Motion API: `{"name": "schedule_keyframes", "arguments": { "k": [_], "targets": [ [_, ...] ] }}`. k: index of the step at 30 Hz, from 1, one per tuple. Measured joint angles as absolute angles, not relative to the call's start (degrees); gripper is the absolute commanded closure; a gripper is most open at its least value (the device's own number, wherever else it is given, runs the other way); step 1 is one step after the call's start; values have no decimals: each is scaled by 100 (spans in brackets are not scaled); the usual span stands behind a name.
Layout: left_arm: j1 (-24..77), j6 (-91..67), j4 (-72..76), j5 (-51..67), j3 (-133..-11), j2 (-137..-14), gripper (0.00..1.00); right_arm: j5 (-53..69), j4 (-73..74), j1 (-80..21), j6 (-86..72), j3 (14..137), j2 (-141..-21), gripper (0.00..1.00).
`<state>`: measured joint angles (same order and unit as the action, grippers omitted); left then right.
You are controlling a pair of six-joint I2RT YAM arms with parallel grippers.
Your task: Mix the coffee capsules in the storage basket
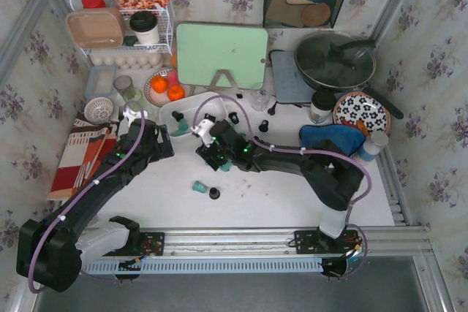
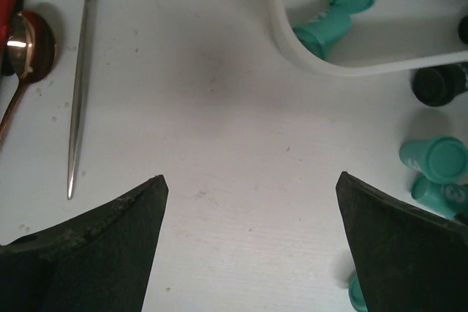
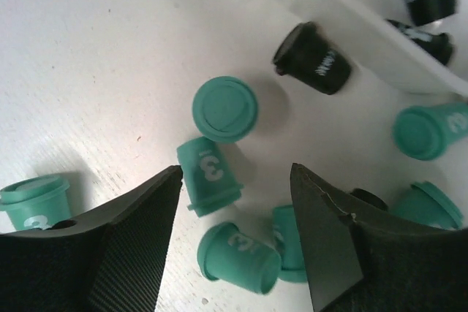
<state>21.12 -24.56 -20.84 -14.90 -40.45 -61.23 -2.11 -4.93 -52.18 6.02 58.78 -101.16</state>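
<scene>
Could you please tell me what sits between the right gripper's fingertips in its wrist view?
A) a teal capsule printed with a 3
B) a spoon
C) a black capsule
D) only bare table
A: the open right gripper straddles a teal capsule printed with a 3, while the black capsule lies farther ahead, beside the storage basket.

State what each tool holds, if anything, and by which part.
Nothing is held. The left tool is open over the table; the right tool is open above a teal capsule, not gripping it.
</scene>
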Motion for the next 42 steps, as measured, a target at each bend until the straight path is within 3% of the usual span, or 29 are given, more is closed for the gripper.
{"name": "schedule_keyframes", "arguments": {
  "k": [8, 16, 29, 42],
  "targets": [
    [2112, -2888, -2069, -1778, -3986, -5983, 0, -344, 248, -5634, 919, 6632, -11039, 40],
    [2112, -3033, -2086, -1623, -3992, -5701, 0, -633, 279, -5699, 869, 6746, -11218, 45],
    [2112, -3124, -2091, -1601, -3918, -5524, 0, -733, 471, -5693, 711, 6495, -10886, 68],
    [2110, -3179, -2095, -1691, -3883, -5468, 0, -633, 379, -5561, 338, 7308, -10355, 67]
  ]
}}
